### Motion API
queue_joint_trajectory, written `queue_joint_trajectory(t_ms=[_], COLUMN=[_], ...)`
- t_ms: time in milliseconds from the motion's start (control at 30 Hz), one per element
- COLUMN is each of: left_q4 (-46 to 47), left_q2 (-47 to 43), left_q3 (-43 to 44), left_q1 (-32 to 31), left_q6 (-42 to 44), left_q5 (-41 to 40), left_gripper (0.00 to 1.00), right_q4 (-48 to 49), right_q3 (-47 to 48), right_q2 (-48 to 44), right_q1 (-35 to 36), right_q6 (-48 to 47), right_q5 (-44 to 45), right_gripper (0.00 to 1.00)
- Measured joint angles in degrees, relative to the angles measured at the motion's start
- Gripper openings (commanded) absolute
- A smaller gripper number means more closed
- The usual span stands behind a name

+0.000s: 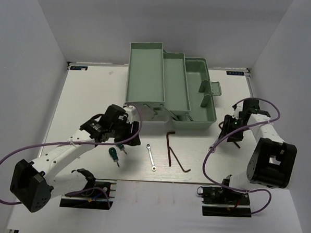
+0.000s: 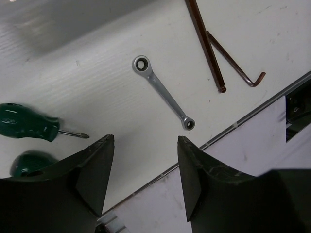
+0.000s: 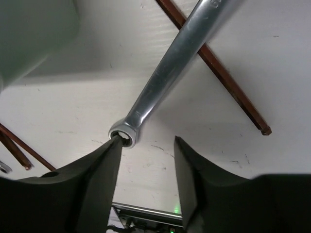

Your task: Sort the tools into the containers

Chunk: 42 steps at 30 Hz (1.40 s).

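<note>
Left hand [image 1: 124,143] fingers apart, nothing between them, low over the worktop [image 1: 89,92] near the front-left of the toolbox [image 1: 146,69]. Left wrist view: one screwdriver [image 2: 29,127] lies flat just beyond the finger at the picture's left, tip toward the gap. A second green handle [image 2: 28,162] is partly hidden behind that finger. Small wrench [image 2: 164,92] lies beyond the gap, apart from both fingers. Two hex keys [image 2: 206,46] lie past it, one's end meeting the other's shaft.

Toolbox is open at the worktop's far middle, trays fanned out in steps. No tool shows in them in the top view. Small wrench sits front of the toolbox between the screwdrivers and the hex keys.

Right hand [image 1: 228,137] fingers apart, gap empty, beside the toolbox's right end. Right wrist view: long wrench [image 3: 170,68] runs diagonally, ring end beneath the tip of the finger at the picture's left. It crosses over another brown hex key [image 3: 228,87]. Cannot tell if the two touch.
</note>
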Motion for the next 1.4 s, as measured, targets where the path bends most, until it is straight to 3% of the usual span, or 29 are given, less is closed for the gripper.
queue_joint_trajectory(t_ms=[367, 467, 567, 600, 700, 1000, 1400], left_q4=[6.6, 7.3, 7.6, 7.7, 8.8, 11.4, 12.1], left_q2=[3.2, 6.3, 9.0, 9.5, 11.3, 21.0, 29.8], left_q3=[-2.5, -3.3, -3.5, -3.5, -3.5, -3.3, 3.8], left_q1=[-10.3, -12.9, -16.0, -16.8, -18.9, -24.0, -29.7], left_q6=[-7.6, -10.4, -13.6, -14.4, -17.1, -22.9, -28.3], left_q5=[-10.3, -13.6, -17.5, -18.6, -21.5, -25.9, -29.2], left_gripper=[0.67, 0.67, 0.67, 0.67, 0.67, 0.7, 0.7], right_q4=[8.2, 9.7, 10.3, 10.5, 10.5, 8.2, 2.0], right_q3=[-0.2, 0.2, 0.2, 0.2, 0.2, -0.2, 4.8], right_q2=[8.9, 10.3, 10.4, 10.5, 10.5, 7.4, -8.0], right_q1=[3.0, 3.6, 4.2, 4.3, 4.3, 4.3, 3.6], right_q6=[7.6, 9.2, 10.4, 10.4, 11.0, 9.8, 4.3], right_q5=[5.4, 7.5, 9.2, 9.7, 10.5, 9.3, 6.4], right_gripper=[0.59, 0.53, 0.36, 0.23, 0.0, 0.0, 0.0])
